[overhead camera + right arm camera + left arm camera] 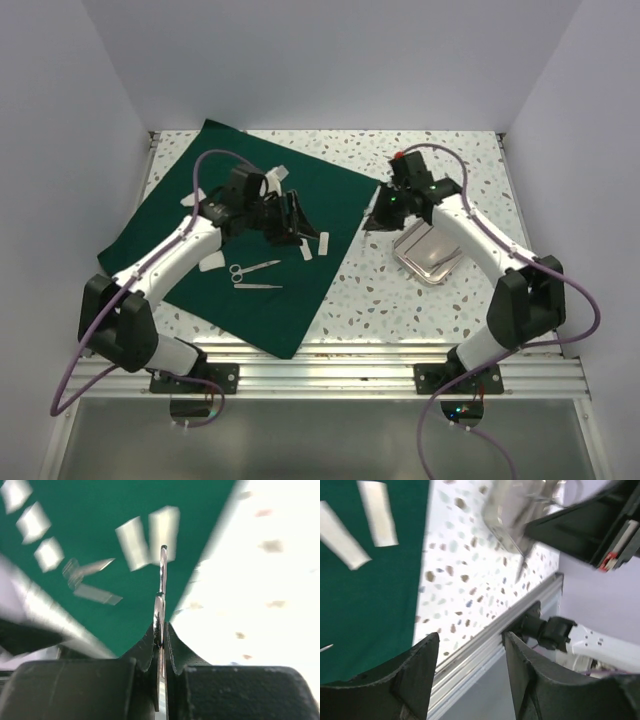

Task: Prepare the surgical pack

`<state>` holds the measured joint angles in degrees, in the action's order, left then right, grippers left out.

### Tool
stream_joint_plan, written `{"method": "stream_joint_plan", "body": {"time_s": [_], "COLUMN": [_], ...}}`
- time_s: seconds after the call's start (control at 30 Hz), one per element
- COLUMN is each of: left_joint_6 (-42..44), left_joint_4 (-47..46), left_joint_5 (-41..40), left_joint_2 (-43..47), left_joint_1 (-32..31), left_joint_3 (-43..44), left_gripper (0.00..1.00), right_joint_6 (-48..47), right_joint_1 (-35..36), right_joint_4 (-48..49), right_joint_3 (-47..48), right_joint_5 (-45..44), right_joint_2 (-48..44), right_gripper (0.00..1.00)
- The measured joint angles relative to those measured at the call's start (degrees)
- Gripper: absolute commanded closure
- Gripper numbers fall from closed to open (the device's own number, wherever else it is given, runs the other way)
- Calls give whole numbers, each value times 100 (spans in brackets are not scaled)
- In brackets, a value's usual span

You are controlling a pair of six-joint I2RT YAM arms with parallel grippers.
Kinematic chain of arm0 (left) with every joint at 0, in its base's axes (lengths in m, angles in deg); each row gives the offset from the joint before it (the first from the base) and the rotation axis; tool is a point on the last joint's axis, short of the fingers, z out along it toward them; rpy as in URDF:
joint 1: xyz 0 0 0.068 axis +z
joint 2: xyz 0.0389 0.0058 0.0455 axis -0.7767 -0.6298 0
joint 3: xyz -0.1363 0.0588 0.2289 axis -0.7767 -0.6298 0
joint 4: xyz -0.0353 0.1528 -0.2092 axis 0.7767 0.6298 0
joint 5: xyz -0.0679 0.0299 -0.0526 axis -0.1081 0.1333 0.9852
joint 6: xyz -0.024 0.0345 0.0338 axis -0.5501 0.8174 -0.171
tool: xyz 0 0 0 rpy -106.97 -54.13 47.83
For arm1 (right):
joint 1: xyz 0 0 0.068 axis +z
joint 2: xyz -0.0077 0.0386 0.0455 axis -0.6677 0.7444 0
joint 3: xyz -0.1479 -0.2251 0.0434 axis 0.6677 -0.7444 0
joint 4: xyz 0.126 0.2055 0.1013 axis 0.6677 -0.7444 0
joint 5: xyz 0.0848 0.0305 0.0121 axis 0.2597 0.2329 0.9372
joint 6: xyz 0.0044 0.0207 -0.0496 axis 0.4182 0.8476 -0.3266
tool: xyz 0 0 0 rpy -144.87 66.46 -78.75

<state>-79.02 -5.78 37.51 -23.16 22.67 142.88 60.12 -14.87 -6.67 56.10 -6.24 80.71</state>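
The right tool [161, 632] pinches 1 thin steel piece [162, 575] at the edge of the cloth [280, 310] spread on the tabletop [400, 300] — the left tool [470, 642] hangs open. Next, I think: lay it by the scissors [250, 268].

The top external camera sits high behind the arm bases, looking down and forward from afar over the whole speckled white tabletop [390, 290], with the large dark green cloth sheet [325, 200] and the shiny rectangular steel tray [430, 255]. The left wrist camera peers, tilted and blurred, from close behind the left gripper [470, 636] across the cloth's edge toward that tray. The right wrist camera looks from just behind the right gripper [161, 627], along the thin steel instrument [162, 575] it pinches, toward the cloth; all three views share the cloth's edge with two white rectangular strips [322, 243].
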Motion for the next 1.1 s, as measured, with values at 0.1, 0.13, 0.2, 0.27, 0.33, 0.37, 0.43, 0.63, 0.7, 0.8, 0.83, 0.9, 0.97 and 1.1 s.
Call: {"method": "stream_joint_plan", "body": {"time_s": [0.1, 0.13, 0.2, 0.27, 0.33, 0.37, 0.43, 0.63, 0.7, 0.8, 0.83, 0.9, 0.97, 1.1], "left_joint_6": [-98, -127, -184, -232, -297, -339, -382, -483, -599, -793, -846, -966, -1119, -1617], "left_joint_4": [269, 382, 605, 824, 1091, 1204, 1425, 2072, 2295, 2594, 2680, 2811, 2881, 3014], "left_joint_5": [-289, -382, -599, -796, -990, -1097, -1307, -1882, -2105, -2398, -2492, -2605, -2662, -2667], "left_joint_2": [223, 289, 339, 330, 317, 297, 212, -162, -201, -238, -260, -321, -398, -592], "left_joint_1": [492, 645, 855, 909, 903, 901, 901, 901, 901, 905, 911, 942, 1003, 1189], "left_joint_3": [-136, -201, -302, -361, -374, -372, -356, -188, -131, -26, 13, 76, 96, 98], "left_gripper": [45, 45, 45, 44, 44, 43, 43, 41, 41, 40, 40, 40, 40, 41], "right_joint_6": [-4, -15, -22, -26, -37, -44, -46, -31, -17, -26, -39, -107, -205, -522], "right_joint_1": [-857, -1189, -1733, -2122, -2291, -2330, -2430, -2664, -2677, -2675, -2671, -2671, -2667, -2546], "right_joint_4": [-433, -586, -844, -1040, -1143, -1167, -1211, -1220, -1226, -1228, -1226, -1233, -1233, -1333], "right_joint_3": [-79, -94, -101, -151, -284, -363, -542, -614, -605, -605, -605, -557, -479, -295], "right_joint_5": [-763, -1036, -1615, -2159, -2566, -2675, -2861, -3147, -3171, -3145, -3134, -3115, -3067, -2929], "right_joint_2": [-81, -94, -98, -98, -90, -81, 7, 732, 935, 1102, 1102, 1097, 1080, 831], "right_gripper": [100, 100, 100, 100, 100, 100, 100, 88, 77, 67, 65, 60, 58, 55]}}
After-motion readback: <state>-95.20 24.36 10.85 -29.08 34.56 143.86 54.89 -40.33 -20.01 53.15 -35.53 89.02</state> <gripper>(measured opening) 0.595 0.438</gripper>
